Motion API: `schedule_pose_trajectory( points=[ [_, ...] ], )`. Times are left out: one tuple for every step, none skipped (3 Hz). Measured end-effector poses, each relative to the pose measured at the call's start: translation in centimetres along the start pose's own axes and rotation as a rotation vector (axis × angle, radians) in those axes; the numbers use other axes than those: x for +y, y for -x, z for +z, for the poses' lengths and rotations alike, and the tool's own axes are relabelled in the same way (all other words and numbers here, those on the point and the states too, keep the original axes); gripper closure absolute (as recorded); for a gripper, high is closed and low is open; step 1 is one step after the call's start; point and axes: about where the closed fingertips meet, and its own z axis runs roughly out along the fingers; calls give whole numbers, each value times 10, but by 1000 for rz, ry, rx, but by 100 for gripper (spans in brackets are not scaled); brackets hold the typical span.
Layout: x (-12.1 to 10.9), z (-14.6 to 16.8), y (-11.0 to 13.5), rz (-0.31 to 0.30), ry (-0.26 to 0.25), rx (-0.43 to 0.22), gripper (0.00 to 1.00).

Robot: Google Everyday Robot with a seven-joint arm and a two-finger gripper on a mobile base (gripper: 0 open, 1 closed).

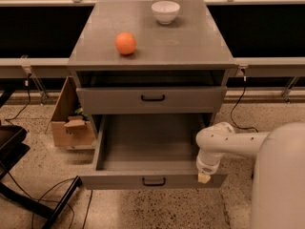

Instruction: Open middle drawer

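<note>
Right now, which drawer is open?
The middle drawer, pulled well out, its inside showing; the taller drawer above sits flush and shut. The gripper is at the open drawer's front right corner.

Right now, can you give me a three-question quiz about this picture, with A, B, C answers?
1. Where is the orange?
A) on the cabinet top
B) inside a drawer
C) on the floor

2. What colour is the bowl?
A) red
B) white
C) blue

3. How is the middle drawer?
A) shut
B) lifted out onto the floor
C) pulled out

Answers:
1 A: the orange sits on the cabinet top, left of the bowl and nearer the front.
2 B: the bowl looks white.
3 C: the middle drawer sticks out with its inside showing, and the gripper is at its front right corner.
</note>
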Motion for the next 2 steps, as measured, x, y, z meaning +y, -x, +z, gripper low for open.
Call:
schedule_pose_trajectory(
  points=[
    [7, 0, -4, 5, -1, 1, 100],
    [7, 0, -4, 5, -1, 1, 100]
  ],
)
